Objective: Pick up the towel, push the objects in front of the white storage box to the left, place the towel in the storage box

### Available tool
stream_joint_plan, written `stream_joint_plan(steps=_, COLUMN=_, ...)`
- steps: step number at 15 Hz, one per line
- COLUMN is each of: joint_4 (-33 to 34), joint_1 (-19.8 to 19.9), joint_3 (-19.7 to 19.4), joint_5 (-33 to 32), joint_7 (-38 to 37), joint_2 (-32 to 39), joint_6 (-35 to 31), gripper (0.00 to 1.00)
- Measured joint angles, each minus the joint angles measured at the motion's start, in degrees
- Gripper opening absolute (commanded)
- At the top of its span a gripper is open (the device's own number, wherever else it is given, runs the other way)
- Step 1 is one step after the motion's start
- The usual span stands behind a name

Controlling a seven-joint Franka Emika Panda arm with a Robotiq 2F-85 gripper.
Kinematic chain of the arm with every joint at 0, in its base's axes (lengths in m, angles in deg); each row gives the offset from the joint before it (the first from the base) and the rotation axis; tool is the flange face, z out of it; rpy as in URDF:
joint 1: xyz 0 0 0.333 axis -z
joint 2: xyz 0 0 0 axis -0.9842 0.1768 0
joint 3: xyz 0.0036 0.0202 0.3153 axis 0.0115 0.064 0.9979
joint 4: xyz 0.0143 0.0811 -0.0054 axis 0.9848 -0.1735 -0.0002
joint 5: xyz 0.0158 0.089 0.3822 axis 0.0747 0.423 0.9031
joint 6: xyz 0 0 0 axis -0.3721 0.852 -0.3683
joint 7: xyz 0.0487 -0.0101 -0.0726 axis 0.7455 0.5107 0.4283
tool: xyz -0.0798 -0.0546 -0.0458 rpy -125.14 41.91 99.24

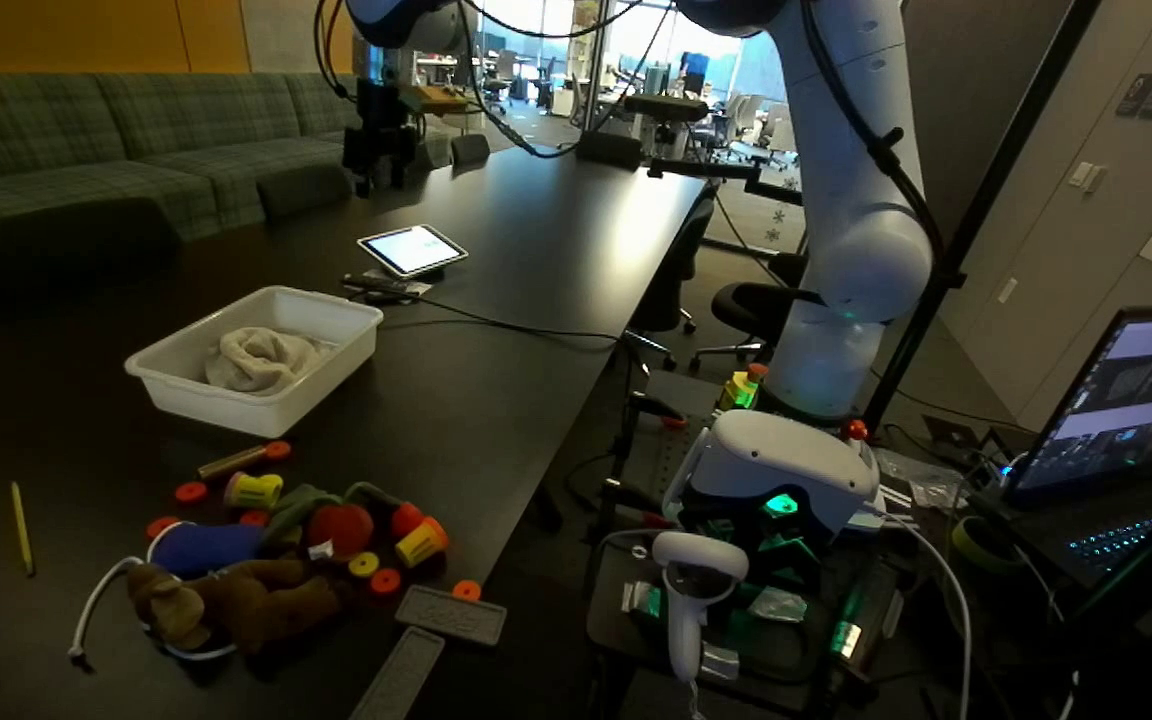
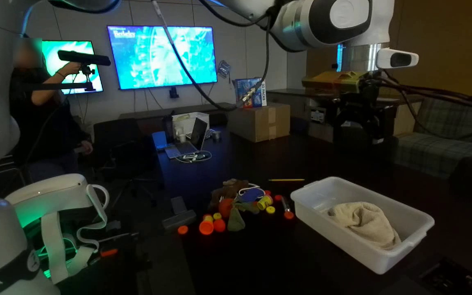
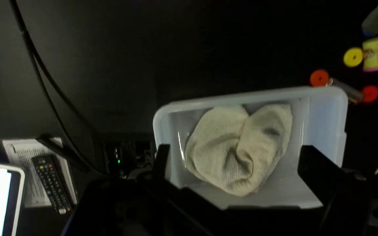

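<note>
Where the beige towel [image 3: 218, 144] lies: bunched in a heap inside the white storage box [image 3: 325, 114], so the placing looks done.
Towel cloth: should handle as light, soft and limp; the matte weave looks unlikely to slip, and there is little in it to break.
Towel folds [image 3: 241, 160]: if a lift is wanted, the raised ridges near the middle of the heap seem the best place to take hold; a deep pinch through at least 2 layers should bear better than a loose edge, which could let the rest trail.
Dark patch [image 3: 270, 131]: on the towel's right lobe in the wrist view; stain, shadow or hollow, I cannot tell.
Gripper [image 3: 235, 150]: its 2 fingers [image 3: 317, 170] stand wide apart, holding nothing, well above the towel.
Box walls: probably stiff plastic; a knock on the rim could slide the box along the dark table [image 1: 476, 400].
Capped tube [image 1: 233, 463]: just beside the box, touching or not unclear; likely rigid and apt to roll.
Yellow tub [image 3: 376, 54]: farther from the box, near the tube; also likely to roll if nudged.
</note>
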Motion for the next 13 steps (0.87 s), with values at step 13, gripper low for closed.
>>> stream_joint_plan(steps=13, joint_4=-40.4, joint_1=1.2, joint_3=-2.0, joint_5=6.9, joint_7=11.0, joint_2=-29.8, joint_6=0.8, gripper=1.00)
